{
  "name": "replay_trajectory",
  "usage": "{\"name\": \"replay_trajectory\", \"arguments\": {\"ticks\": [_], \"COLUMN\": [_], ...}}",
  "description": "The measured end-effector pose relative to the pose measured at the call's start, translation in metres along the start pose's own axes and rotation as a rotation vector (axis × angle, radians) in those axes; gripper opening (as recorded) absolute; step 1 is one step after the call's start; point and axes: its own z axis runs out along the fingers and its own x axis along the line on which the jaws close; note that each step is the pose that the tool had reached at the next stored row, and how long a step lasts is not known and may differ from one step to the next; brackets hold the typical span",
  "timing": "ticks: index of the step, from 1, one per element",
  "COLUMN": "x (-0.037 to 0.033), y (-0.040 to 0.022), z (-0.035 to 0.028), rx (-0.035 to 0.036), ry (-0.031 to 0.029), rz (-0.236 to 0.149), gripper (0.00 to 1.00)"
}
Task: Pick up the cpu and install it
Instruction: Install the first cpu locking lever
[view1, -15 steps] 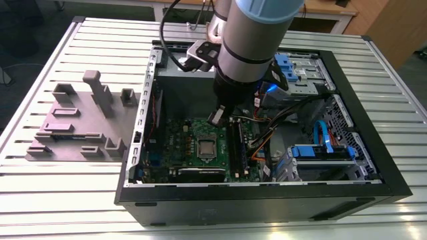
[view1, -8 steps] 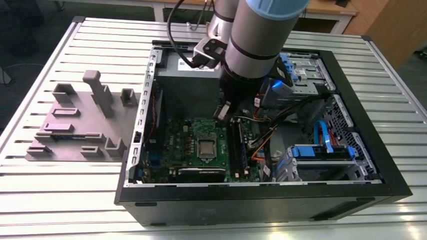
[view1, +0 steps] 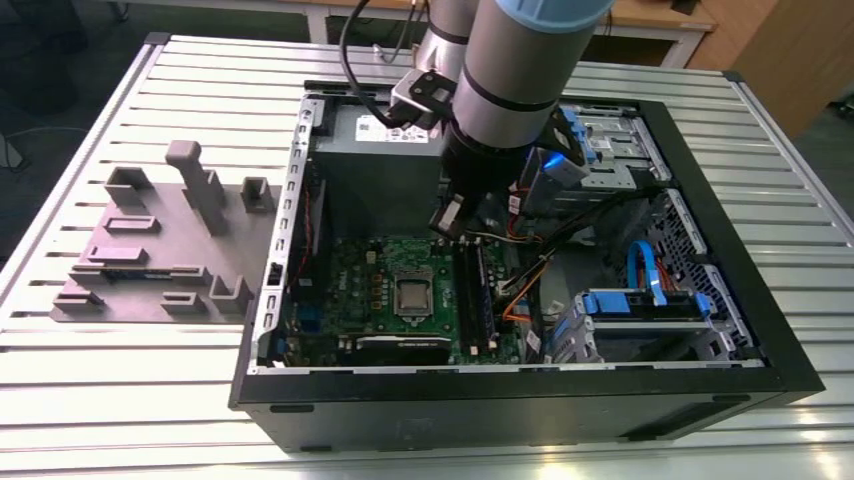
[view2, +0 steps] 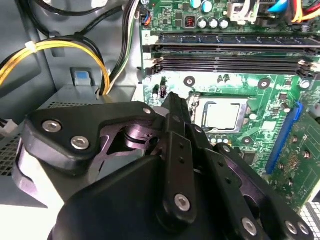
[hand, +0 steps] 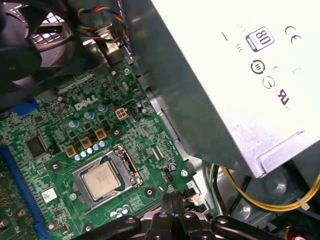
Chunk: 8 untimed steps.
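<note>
The small square cpu (view1: 412, 294) (view2: 221, 115) (hand: 102, 179), its flat metal top shiny silver-grey inside a thin darker rim, lies seated in the metal-framed socket (hand: 125, 161) at the middle of the green motherboard (view1: 374, 275), within the open black computer case (view1: 747, 330). The black gripper (view1: 449, 222) (view2: 176, 112) (hand: 172, 199) hangs above the board, just beyond the cpu's far side toward the grey power supply box (view1: 380, 150), touching nothing. Its fingers are pressed together and hold nothing. Long black memory slots (view2: 230, 50) run beside the socket on the exterior view's right.
</note>
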Motion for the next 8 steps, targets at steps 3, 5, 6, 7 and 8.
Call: {"name": "replay_trajectory", "arguments": {"ticks": [3,5,6,7,8], "x": [-0.0011,-0.0026,-0.0033,-0.0041,-0.0046], "y": [0.0006,0.0014,0.0018,0.0022,0.0025], "z": [0.0009,0.0015,0.0018,0.0022,0.0026], "rx": [0.0000,0.0000,0.0000,0.0000,0.0000], "ry": [0.0000,0.0001,0.0000,0.0000,0.0000], "rz": [0.000,0.000,0.000,0.000,0.000], "gripper": [0.10,0.10,0.10,0.10,0.10]}}
